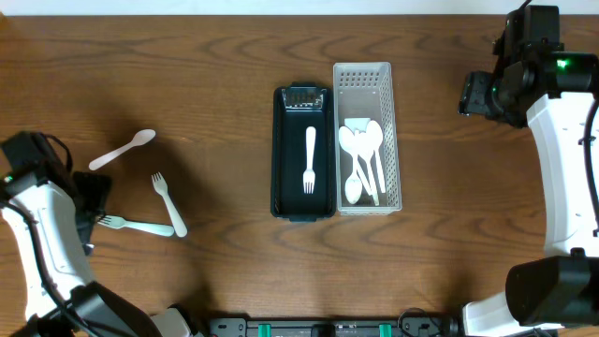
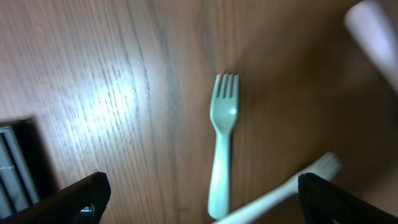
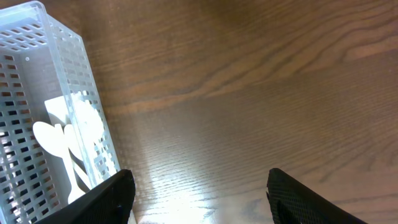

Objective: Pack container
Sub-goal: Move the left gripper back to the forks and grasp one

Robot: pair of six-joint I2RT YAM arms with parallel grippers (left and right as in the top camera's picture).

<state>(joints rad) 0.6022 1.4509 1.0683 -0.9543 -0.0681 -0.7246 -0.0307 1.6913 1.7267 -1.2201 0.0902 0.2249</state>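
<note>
At the left edge of the table (image 1: 215, 56), the left gripper (image 1: 94, 198) hovers low over three loose utensils. Its jaws are spread wide and have hold of nothing. In the left wrist view the two dark fingertips (image 2: 84, 198) sit at the bottom corners. A pale fork (image 2: 222, 149) lies flat on the wood between them, tines pointing away and clear of both. A second fork (image 2: 292, 186) lies slanted, its handle end meeting the first fork's handle. Its tines are close to the other finger, though whether they touch cannot be told. A white spoon (image 1: 122, 150) lies farther up the table, apart from the forks.

At mid-table the black container (image 1: 281, 159) stands lengthwise with one white fork (image 1: 310, 159) lying in it. Pressed against its right side is a white perforated basket (image 1: 365, 80) holding several white spoons (image 1: 360, 154).

At the far right, the right gripper (image 1: 473, 95) hangs over bare wood, beside the basket's upper end. Its jaws stand partly open and are empty, touching nothing.
</note>
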